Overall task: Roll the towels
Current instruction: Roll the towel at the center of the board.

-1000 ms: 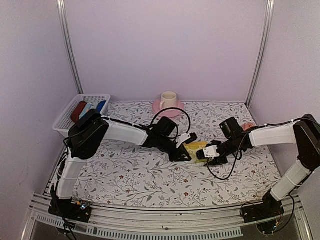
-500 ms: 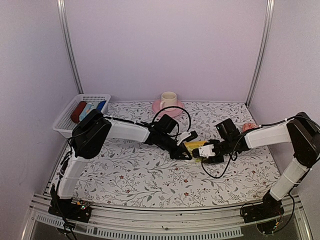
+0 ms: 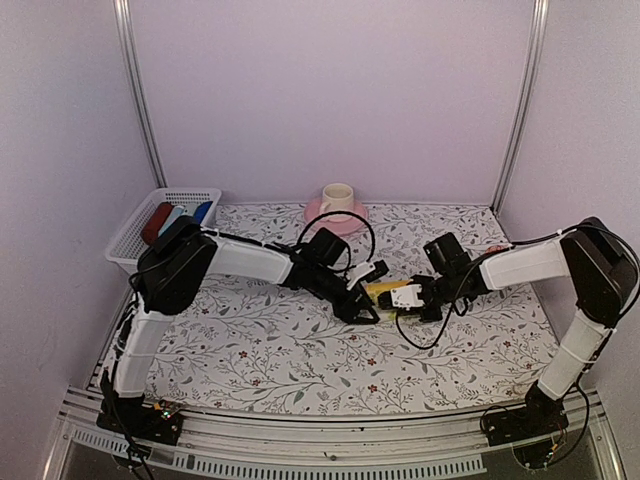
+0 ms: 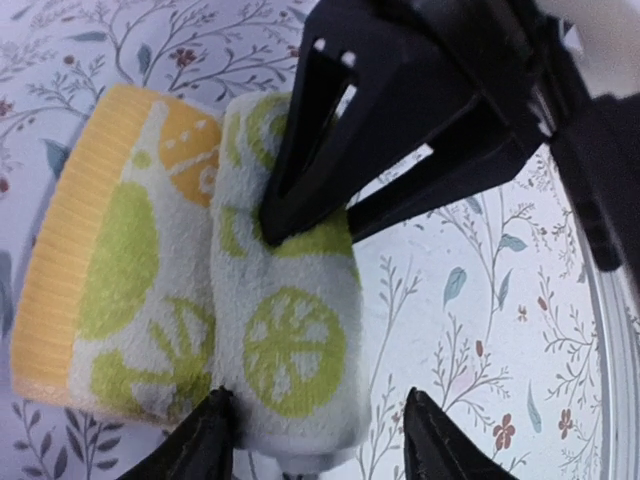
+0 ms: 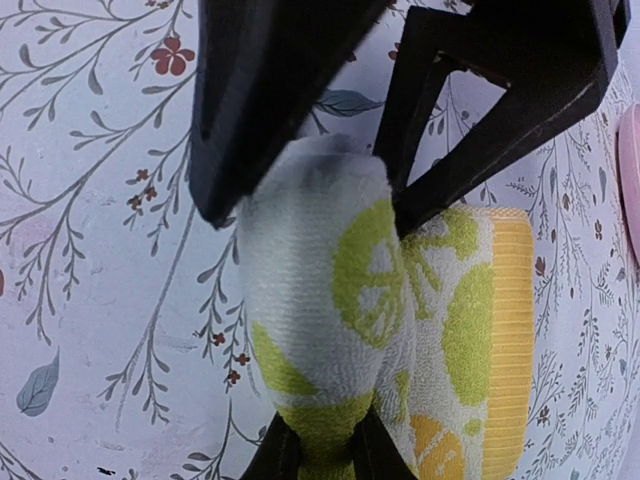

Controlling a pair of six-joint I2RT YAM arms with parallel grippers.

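**Item 1. Pale yellow towel** [image 4: 290,340]. It is printed with green citrus slices and one orange one, and has a ribbed yellow band along one edge.
- Location: near the middle of the table [image 3: 260,350], slightly toward 3 o'clock in the top view, between the two grippers.
- Condition: partly rolled. The rolled part lies tight against the flat part. The yellow band runs along the flat part's edge farthest from the roll.

**Item 2. Left gripper** [image 4: 318,432]. It reaches in from 9 o'clock.
- Its jaws stand apart, straddling one end of the roll.
- In its own wrist view, one fingertip sits just beside the cloth. The other stands clear of it, over the bare table.
- It grips nothing.

**Item 3. Right gripper** [image 5: 318,452]. It reaches in from 3 o'clock.
- Its jaws are narrow and pinched on the opposite end of the roll.
- In its own wrist view, the cloth bunches between the fingertips.
- It holds the pale yellow towel.

**Item 4. Basket** [image 3: 128,240]. White mesh, at 10 o'clock on the table. It holds three cloth rolls side by side:
- a dark red roll [image 3: 157,222]
- a pale blue roll [image 3: 175,218]
- a deep blue roll [image 3: 203,211]

**Item 5. Saucer** [image 3: 318,214]. Pink, at 12 o'clock near the back wall. A cream cup [image 3: 337,198] stands upright on it.

**Item 6. Table cover.** White, printed with grey leaf sprigs and small red flowers.
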